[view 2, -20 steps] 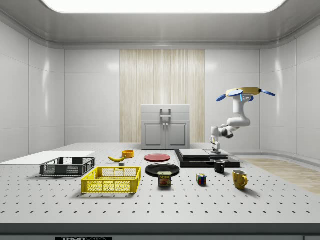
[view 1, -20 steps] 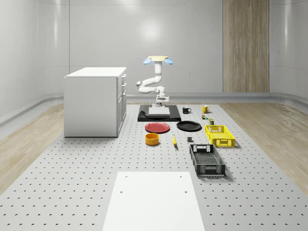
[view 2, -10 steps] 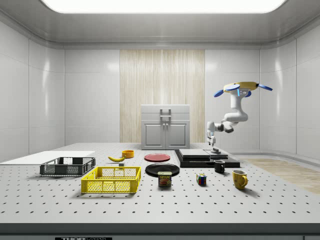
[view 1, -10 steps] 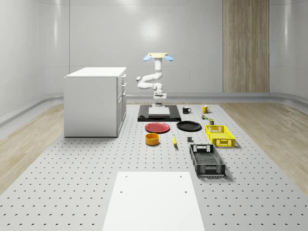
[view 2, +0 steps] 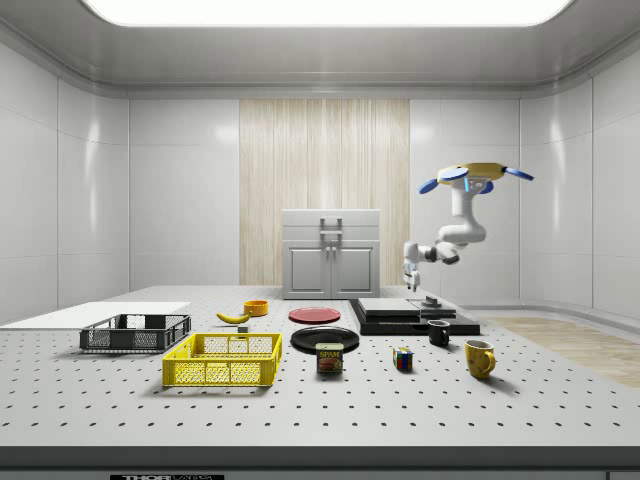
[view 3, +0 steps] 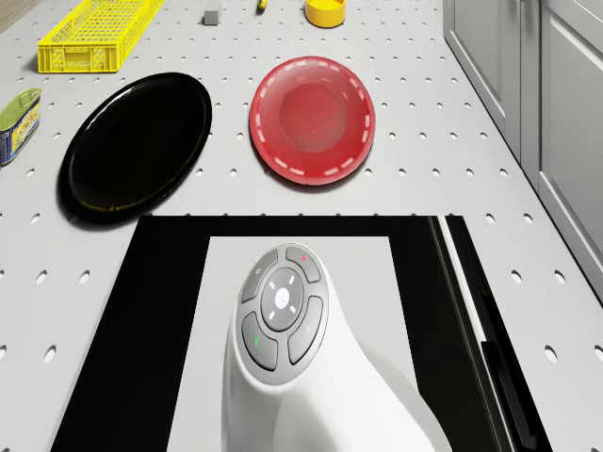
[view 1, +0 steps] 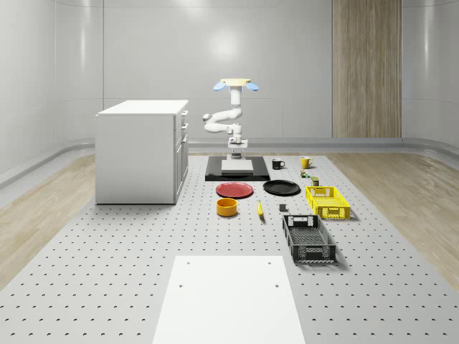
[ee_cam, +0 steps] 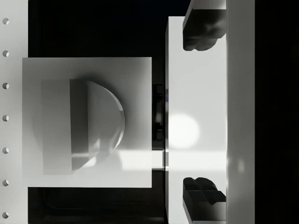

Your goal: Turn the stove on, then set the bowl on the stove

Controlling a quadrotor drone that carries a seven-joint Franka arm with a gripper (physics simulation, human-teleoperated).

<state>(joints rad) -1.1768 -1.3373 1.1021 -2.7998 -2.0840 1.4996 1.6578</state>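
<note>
The stove (view 1: pixel 237 169) is a black slab with a white top plate, seen too in the side view (view 2: pixel 395 312) and the drone view (view 3: pixel 141 320). Its switch (ee_cam: pixel 88 123), a white block with a half-disc knob, sits at the stove's far end (view 2: pixel 431 300). The yellow bowl (view 1: pixel 227 207) stands upright on the table in front of the red plate (view 2: pixel 256 307) (view 3: pixel 324 11). The drone (view 1: pixel 234 85) hovers over the stove's far end (view 2: pixel 475 178). My gripper (ee_cam: pixel 201 112) hangs open above the stove (view 2: pixel 411 284), a little clear of the switch, with nothing between its fingers.
A white cabinet (view 1: pixel 142 150) stands to the whole-scene view's left of the stove. A red plate (view 1: pixel 234 190) and a black plate (view 1: pixel 281 188) lie before it. Two mugs (view 1: pixel 278 164), a yellow crate (view 1: pixel 327 201), a black crate (view 1: pixel 308 239) and a banana (view 1: pixel 259 209) lie to the right.
The gripper has lifted off the stove's switch end and shifted toward the side view's left. The drone drifted the same way. The bowl has not moved.
</note>
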